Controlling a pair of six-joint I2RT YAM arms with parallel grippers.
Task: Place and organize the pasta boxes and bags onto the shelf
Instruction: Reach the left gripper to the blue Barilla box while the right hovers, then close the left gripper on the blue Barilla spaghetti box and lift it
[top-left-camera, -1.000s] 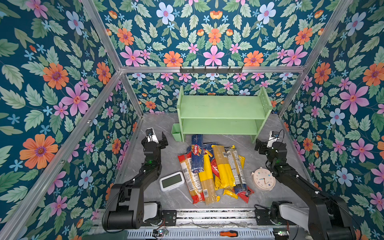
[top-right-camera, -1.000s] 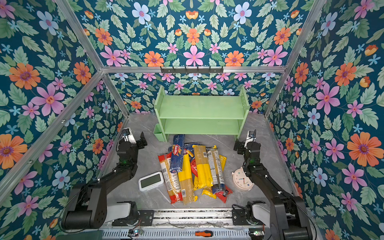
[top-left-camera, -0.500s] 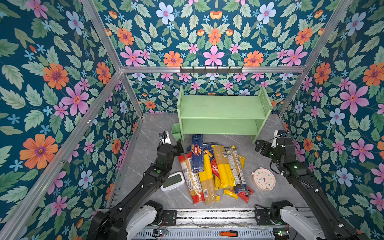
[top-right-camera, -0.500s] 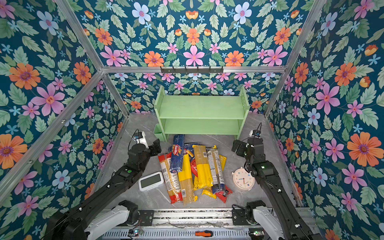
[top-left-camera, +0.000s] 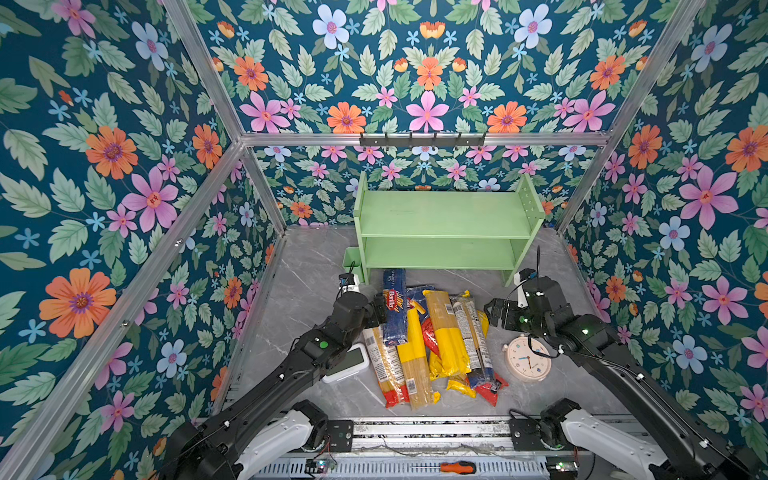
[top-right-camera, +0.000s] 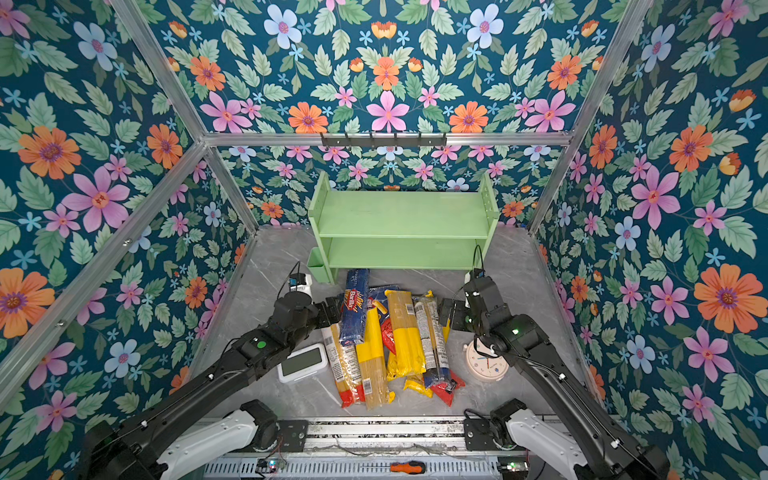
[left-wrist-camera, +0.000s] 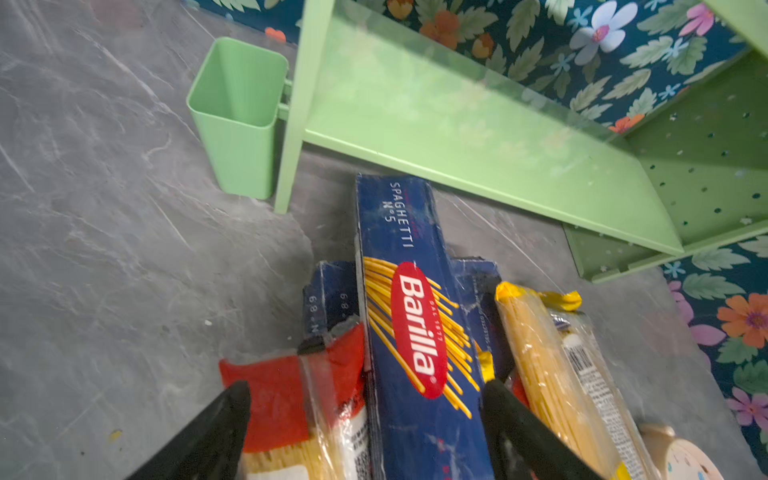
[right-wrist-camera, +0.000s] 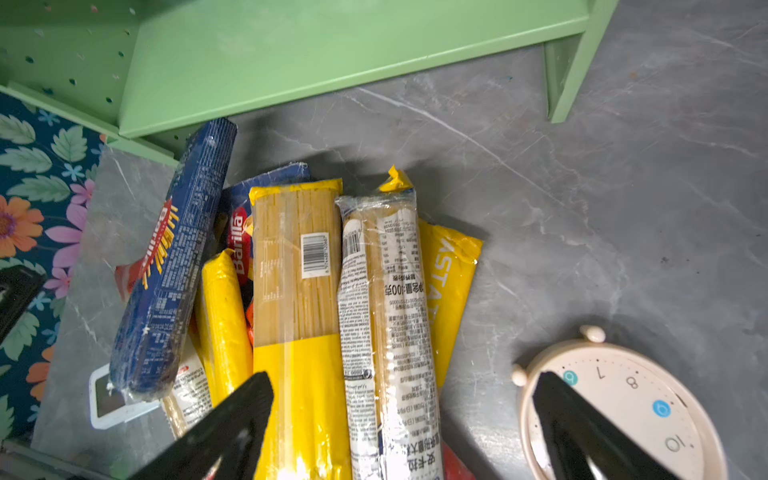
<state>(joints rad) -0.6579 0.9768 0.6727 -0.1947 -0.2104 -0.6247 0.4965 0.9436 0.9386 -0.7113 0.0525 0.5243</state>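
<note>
Nothing is on the pale green two-tier shelf (top-left-camera: 444, 216) yet. Both its tiers are bare in both top views, at centre frame against the back wall. All the pasta lies in one heap on the grey marbled tabletop (top-left-camera: 307, 266), just below the shelf in the picture.

The long narrow dark blue Barilla spaghetti box (top-left-camera: 394, 309) lies on top at the heap's left, its far end near the shelf's foot. The wide flat dark blue Barilla box (top-left-camera: 419, 293) is mostly buried beneath it. The clear plastic spaghetti bags with yellow, red and blue ends (top-left-camera: 446, 336) fan out to the right.

My left gripper (left-wrist-camera: 365, 392) is spread wide, straddling the spaghetti box and a red-ended bag (left-wrist-camera: 274, 399) beside it, and grips nothing. My right gripper (right-wrist-camera: 403, 378) is fully spread too, just right of the heap, between the bags and the clock, and is empty.

I judge the task to be at its very start, with every box and bag left to move. The spaghetti box looks like the first pick.
</note>
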